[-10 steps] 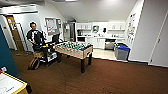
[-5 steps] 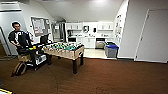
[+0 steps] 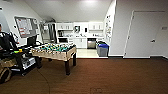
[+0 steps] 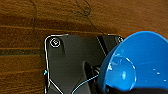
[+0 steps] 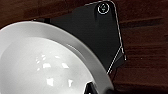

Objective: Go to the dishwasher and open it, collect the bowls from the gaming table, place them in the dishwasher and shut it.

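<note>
Far across the room, the dishwasher [image 3: 91, 43] shows as a steel front under the white kitchen counter. A bright-blue bowl [image 4: 140, 62] hangs above the brown floor in the left wrist view, with my left gripper [image 4: 120, 90] shut on its rim. In the right wrist view a white bowl [image 5: 42, 62] is also held over the floor, my right gripper [image 5: 96, 88] shut on its edge.
A table-football table [image 3: 55, 51] stands left of the way to the kitchen. A person [image 3: 5, 41] with a loaded cart [image 3: 20, 60] is at the far left. Grey bins with blue lids [image 3: 102, 48] stand by the kitchen opening. A white door [image 3: 142, 35] is on the right.
The whole head picture has shifted: the table-football table and the person slid towards the left edge, and the kitchen now lies near the middle. The camera moved, not the things.
</note>
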Robot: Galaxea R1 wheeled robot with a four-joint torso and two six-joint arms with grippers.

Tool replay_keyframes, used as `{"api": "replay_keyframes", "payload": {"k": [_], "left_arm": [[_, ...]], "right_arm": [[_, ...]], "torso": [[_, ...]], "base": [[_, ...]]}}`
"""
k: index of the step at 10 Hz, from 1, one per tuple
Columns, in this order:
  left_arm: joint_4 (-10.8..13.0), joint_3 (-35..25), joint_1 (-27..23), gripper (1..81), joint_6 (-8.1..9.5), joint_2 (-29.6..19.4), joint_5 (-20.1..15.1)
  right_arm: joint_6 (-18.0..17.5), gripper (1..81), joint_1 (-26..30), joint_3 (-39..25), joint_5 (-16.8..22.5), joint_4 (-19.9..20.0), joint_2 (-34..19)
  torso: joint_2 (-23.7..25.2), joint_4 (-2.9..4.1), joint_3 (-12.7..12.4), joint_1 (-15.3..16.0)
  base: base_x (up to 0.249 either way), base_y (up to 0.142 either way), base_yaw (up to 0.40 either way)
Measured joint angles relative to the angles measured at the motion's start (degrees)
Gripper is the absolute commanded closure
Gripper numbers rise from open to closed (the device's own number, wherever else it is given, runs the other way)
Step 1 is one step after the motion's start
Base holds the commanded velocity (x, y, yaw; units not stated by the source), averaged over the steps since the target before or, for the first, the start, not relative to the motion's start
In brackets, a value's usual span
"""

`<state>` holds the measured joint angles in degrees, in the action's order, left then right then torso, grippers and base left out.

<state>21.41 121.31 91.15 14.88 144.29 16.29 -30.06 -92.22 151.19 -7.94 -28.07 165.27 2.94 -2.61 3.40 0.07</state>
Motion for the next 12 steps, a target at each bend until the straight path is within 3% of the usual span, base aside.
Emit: {"api": "replay_keyframes", "payload": {"k": [1, 12], "left_arm": [[0.0, 0.0, -0.06, 81.1, -0.01, 0.01, 0.0], [0.01, -0.04, 0.0, 81.1, 0.02, -0.16, 0.3]], "right_arm": [[0.0, 81.1, 0.0, 0.0, 0.02, -0.01, 0.02], [0.0, 81.1, -0.02, 0.05, 0.04, -0.06, -0.16]], "torso": [[0.0, 0.0, 0.0, 0.0], [0.0, 0.0, 0.0, -0.05]], "base": [[0.0, -0.147, 0.0], [0.017, 0.0, 0.0]]}}
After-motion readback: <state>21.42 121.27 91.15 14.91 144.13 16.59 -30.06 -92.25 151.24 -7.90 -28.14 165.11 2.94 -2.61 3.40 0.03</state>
